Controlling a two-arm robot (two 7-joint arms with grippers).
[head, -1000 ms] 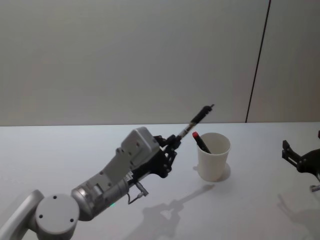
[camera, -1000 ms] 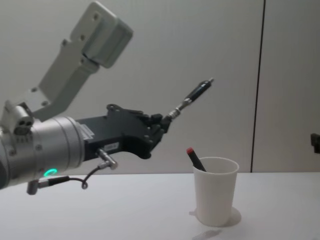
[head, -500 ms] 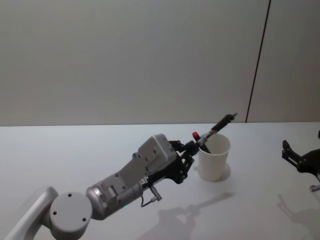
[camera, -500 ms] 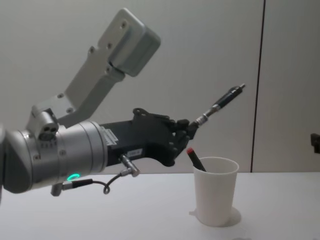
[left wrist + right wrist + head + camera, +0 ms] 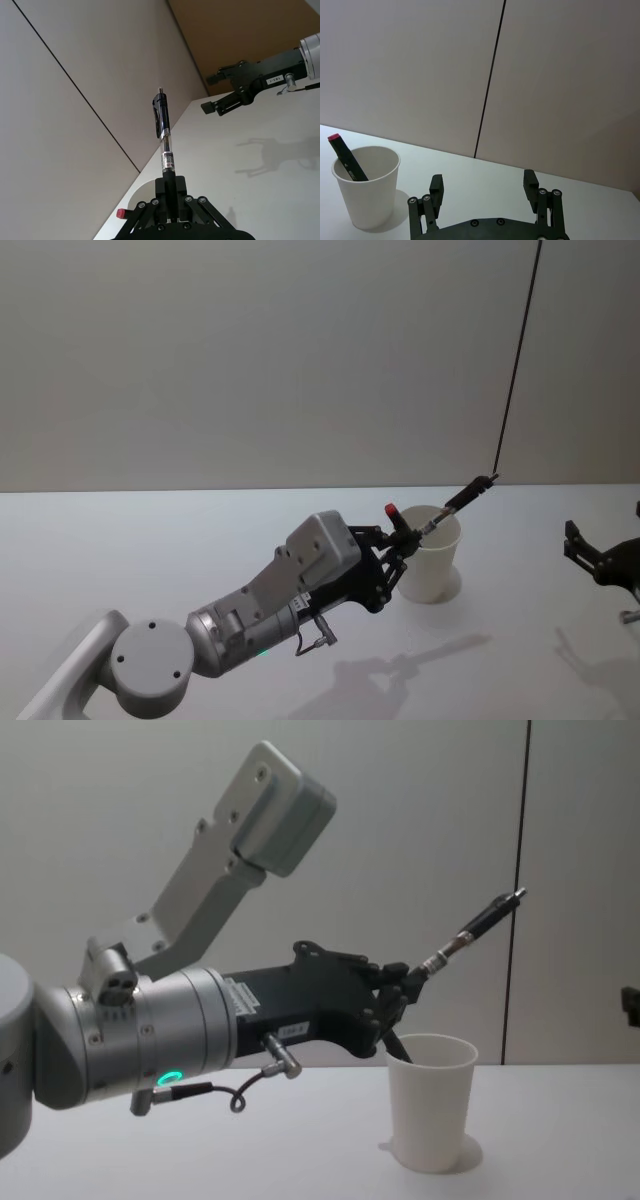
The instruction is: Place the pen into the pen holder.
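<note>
My left gripper [image 5: 404,537] is shut on the lower end of a black pen [image 5: 462,496] with a clear middle section. The pen points up and to the right, slanting over the pen holder [image 5: 428,566], a white paper cup on the table. In the chest view the pen [image 5: 470,932] rises from the gripper [image 5: 408,984] just above the cup's [image 5: 430,1108] left rim. A second, red-capped pen [image 5: 345,157] leans inside the cup [image 5: 367,197]. The left wrist view shows the held pen [image 5: 164,134] upright between the closed fingers [image 5: 170,192].
My right gripper [image 5: 482,179] stands open and idle at the table's right side, also seen as the right gripper [image 5: 572,541] near the edge of the head view. The white table [image 5: 150,540] runs back to a plain wall.
My left arm has carried the pen to the right and forward, from left of the cup to over its rim. The pen now slants lower. The right gripper has not moved.
</note>
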